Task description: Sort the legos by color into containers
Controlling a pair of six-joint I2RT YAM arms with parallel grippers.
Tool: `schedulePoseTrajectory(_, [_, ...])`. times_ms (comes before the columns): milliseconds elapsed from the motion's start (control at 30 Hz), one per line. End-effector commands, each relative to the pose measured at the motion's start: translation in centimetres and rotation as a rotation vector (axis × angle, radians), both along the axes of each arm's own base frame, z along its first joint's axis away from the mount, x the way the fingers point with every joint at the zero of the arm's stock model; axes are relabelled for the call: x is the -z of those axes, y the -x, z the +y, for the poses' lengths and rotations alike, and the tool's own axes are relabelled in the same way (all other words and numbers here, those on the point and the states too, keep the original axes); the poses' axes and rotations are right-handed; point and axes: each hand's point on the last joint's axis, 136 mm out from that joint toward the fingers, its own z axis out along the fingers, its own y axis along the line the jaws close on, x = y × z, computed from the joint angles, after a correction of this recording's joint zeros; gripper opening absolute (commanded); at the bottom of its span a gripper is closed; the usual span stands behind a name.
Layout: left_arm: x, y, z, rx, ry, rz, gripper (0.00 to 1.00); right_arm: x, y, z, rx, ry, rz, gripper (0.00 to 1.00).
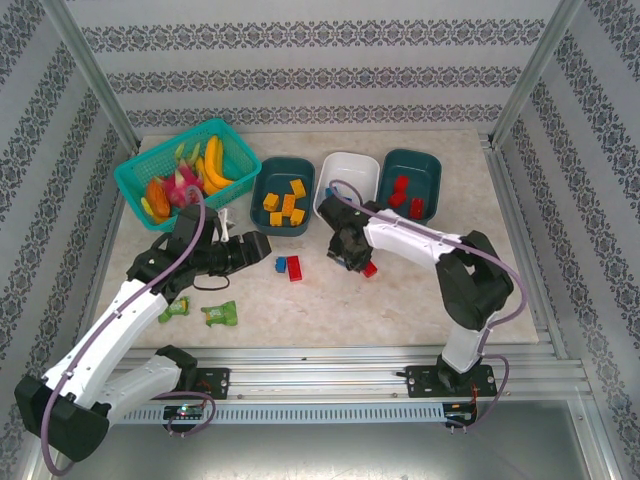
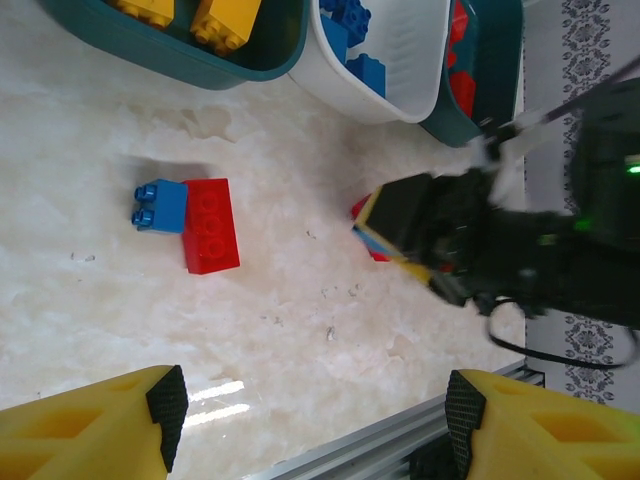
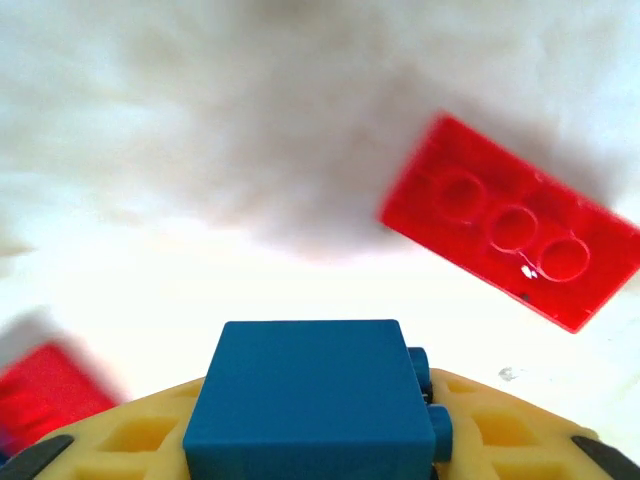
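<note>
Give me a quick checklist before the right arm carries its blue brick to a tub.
1. Grip: held blue brick seated in the right end effector: ok.
2. Below it, red brick outside the grip: ok.
3. Target white tub already has blue bricks: ok.
4. The left end effector open, apart from the right arm: ok.
5. The loose blue brick and loose red brick separated: not ok, touching.
6. Clearance over the white tub's rim: cannot tell.

My fingers (image 2: 110,425) are spread wide above the worktop (image 2: 300,330). Beyond them a blue lego (image 2: 160,205) touches a red lego (image 2: 208,225). Farther off stand a teal tub (image 2: 200,62) of yellow legos (image 2: 225,20), a white tub (image 2: 405,70) and another teal tub (image 2: 495,90). The right arm (image 2: 540,260) reaches in.
</note>
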Motion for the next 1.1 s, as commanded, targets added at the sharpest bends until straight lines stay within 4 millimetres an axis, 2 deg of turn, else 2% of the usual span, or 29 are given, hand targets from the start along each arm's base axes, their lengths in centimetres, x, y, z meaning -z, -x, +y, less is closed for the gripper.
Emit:
schedulePoseTrajectory(0, [-2.4, -1.3, -1.4, 0.036, 0.025, -0.067, 0.72, -6.0, -3.7, -1.4, -0.079, 0.063, -0.194, 0.34])
schedulePoseTrajectory(100, [-3.2, -3.5, -2.4, 0.036, 0.033, -0.087, 0.73, -7.5, -7.8, -1.8, -0.094, 0.067, -0.257, 0.34])
schedulePoseTrajectory(267, [-3.9, -7.8, -4.3, 0.038, 0.043, -0.114, 0.73, -7.4, -14.8, -2.1, -0.099, 0.079, -0.291, 0.33])
schedulePoseTrajectory(367, [-4.5, -10.5, -5.5, 0.047, 0.044, -0.137, 0.73, -6.0, -18.3, -2.7, -0.069, 0.085, -0.278, 0.33])
schedulePoseTrajectory(500, [-5.0, -13.6, -7.0, 0.07, 0.031, -0.155, 0.73, -2.6, -21.6, -3.3, -0.033, 0.072, -0.22, 0.33])
schedulePoseTrajectory(633, [-4.8, -15.5, -8.0, 0.085, 0.026, -0.152, 0.73, 1.5, -23.3, -3.4, -0.001, 0.027, -0.132, 0.34])
schedulePoseTrajectory(833, [-4.3, -16.1, -8.3, 0.095, 0.017, -0.14, 0.73, 3.0, -23.8, -3.5, 0.03, 0.011, -0.088, 0.52])
schedulePoseTrajectory(933, [-4.3, -15.8, -8.2, 0.098, 0.013, -0.138, 0.73, 1.6, -23.9, -3.2, 0.027, -0.008, -0.11, 0.6])
schedulePoseTrajectory(1000, [-4.4, -15.6, -8.1, 0.099, 0.01, -0.137, 0.74, -1.0, -24.2, -2.9, 0.018, -0.027, -0.165, 0.63])
schedulePoseTrajectory(1067, [-4.4, -15.2, -7.9, 0.1, 0.007, -0.135, 0.74, -4.4, -24.3, -2.6, 0.0, -0.031, -0.234, 0.67])
